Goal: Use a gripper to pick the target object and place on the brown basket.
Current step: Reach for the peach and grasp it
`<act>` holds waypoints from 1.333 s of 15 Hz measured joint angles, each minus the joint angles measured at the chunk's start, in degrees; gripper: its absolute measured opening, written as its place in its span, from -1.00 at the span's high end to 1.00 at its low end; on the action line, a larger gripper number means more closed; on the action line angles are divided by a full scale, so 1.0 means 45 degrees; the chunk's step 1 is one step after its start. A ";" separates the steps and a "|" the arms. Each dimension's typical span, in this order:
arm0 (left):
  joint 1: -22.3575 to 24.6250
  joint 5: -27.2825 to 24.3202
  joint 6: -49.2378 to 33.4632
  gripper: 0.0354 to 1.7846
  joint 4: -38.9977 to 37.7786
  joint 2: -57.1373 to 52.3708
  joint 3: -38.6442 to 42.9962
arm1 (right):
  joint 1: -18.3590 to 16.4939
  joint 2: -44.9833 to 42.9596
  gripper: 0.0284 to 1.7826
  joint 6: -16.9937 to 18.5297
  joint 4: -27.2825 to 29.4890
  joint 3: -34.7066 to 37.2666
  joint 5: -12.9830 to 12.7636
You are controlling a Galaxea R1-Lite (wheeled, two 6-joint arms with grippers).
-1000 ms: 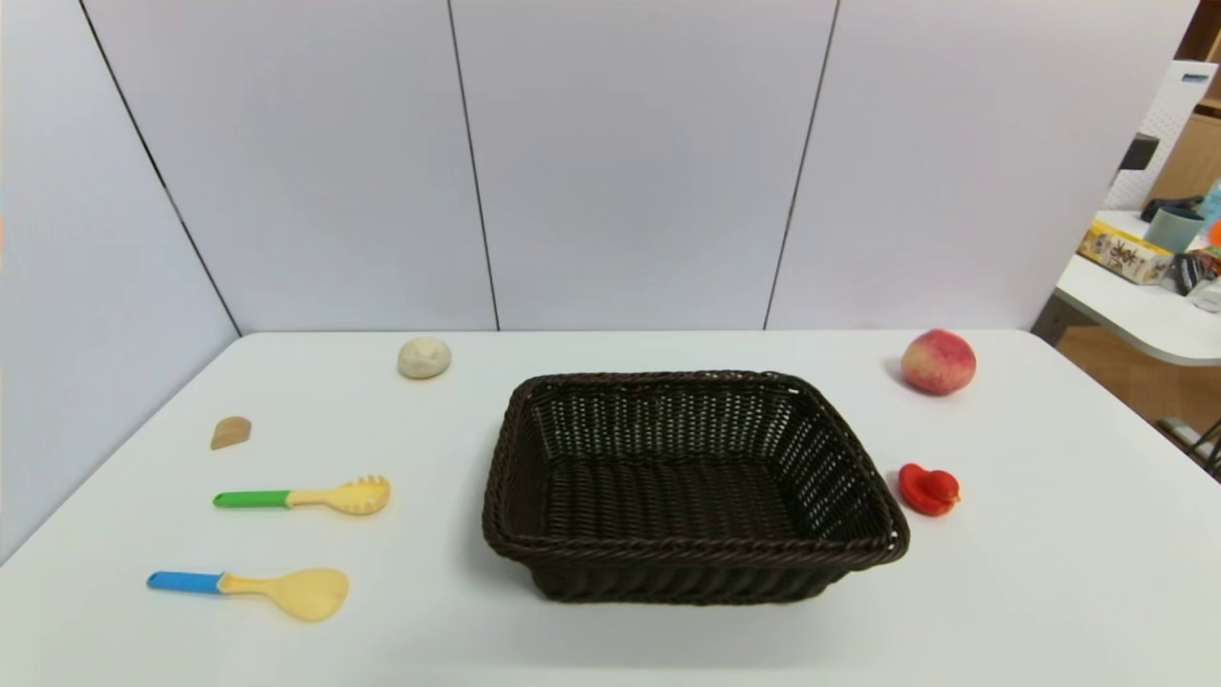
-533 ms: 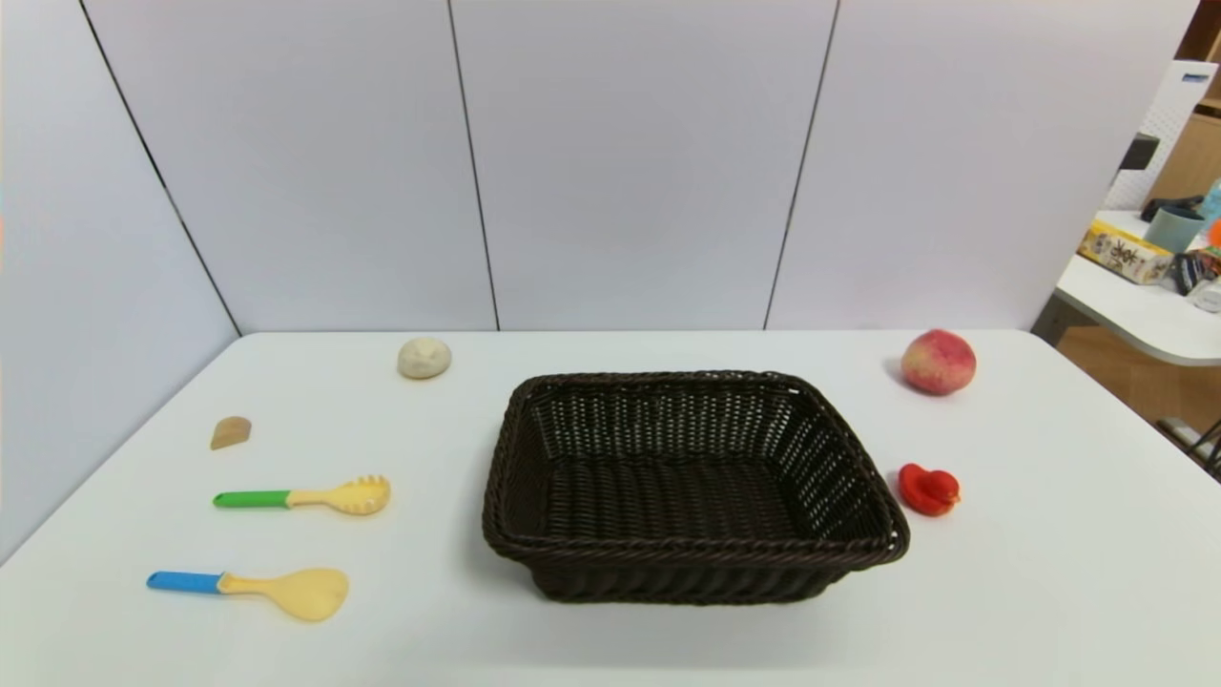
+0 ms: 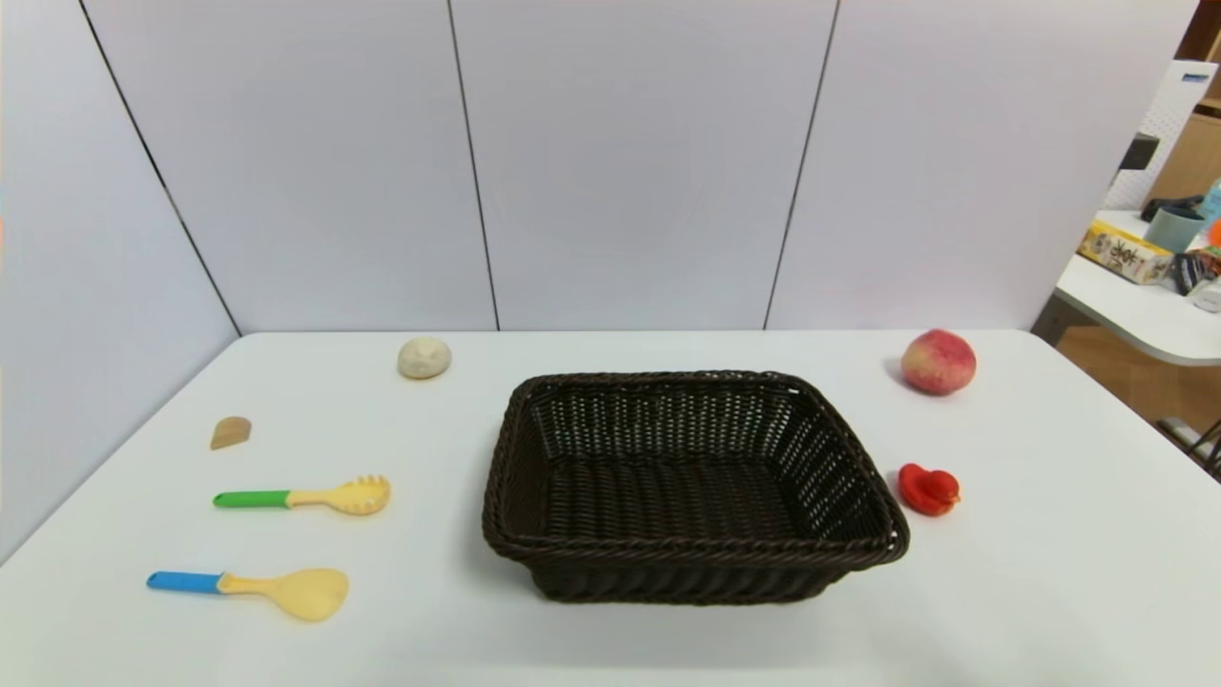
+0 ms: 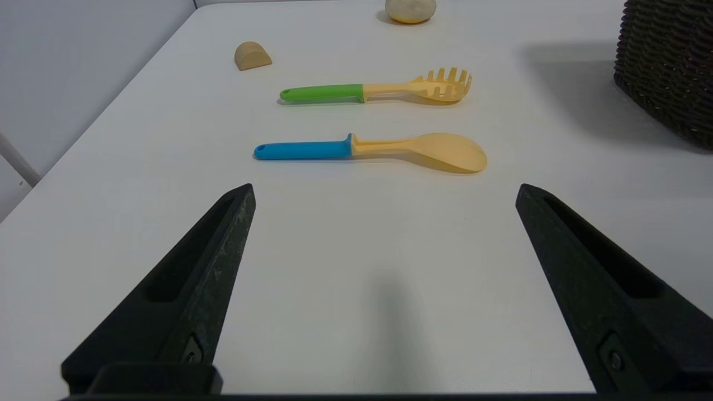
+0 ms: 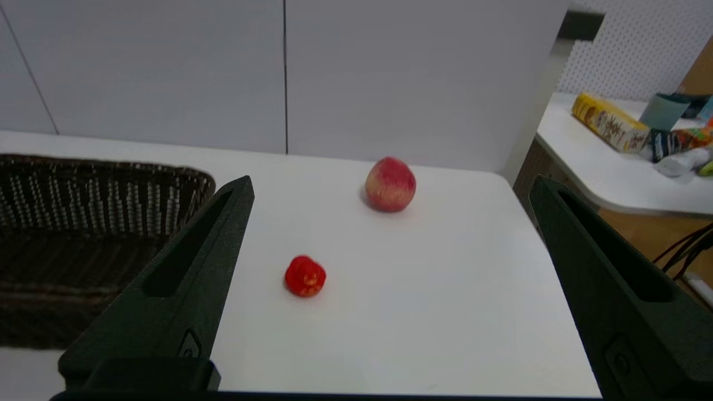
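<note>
- Nothing on the table has moved since the earlier head views: every object on the table (image 3: 610, 639) lies where it did, and neither arm has entered the head view.
- The target object (image 3: 939, 362), a red-pink and yellow-green peach, sits near the far right corner of the table, well apart from the brown basket (image 3: 693, 551), which stands empty at the middle.
- The right tool (image 5: 390, 186) hangs over the near right part of the table with its jaws spread wide, holding nothing; in its wrist view the peach lies ahead between the two jaws, and a small red lumpy object (image 3: 928, 489) lies nearer, just beside the basket's right side.
- The left tool (image 4: 384, 192) is parked over the near left part of the table, jaws also wide and empty, facing a blue-handled spoon (image 4: 372, 151) and a green-handled pasta fork (image 4: 379, 91).
- The step in hand looks like the very start: the reach toward the peach has just begun.
- The next move calls for the right tool to travel toward the far right corner, pass over or around the red lumpy object, then descend so the jaws straddle the round fruit, which may roll if nudged off-centre.
</note>
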 joint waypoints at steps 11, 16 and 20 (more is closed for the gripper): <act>0.0000 0.0000 0.0000 -0.89 0.0000 -0.0005 0.0000 | -0.0656 0.8766 -0.92 0.0290 0.1292 -0.7870 -0.0469; -0.0005 0.0000 0.0000 -0.89 0.0000 0.0000 0.0000 | -0.0691 1.1186 -0.92 0.0428 0.3067 -0.9341 -0.1002; 0.0000 0.0000 0.0000 -0.89 0.0000 -0.0005 0.0000 | -0.0628 1.2594 -0.92 0.0767 0.4297 -1.0240 -0.1008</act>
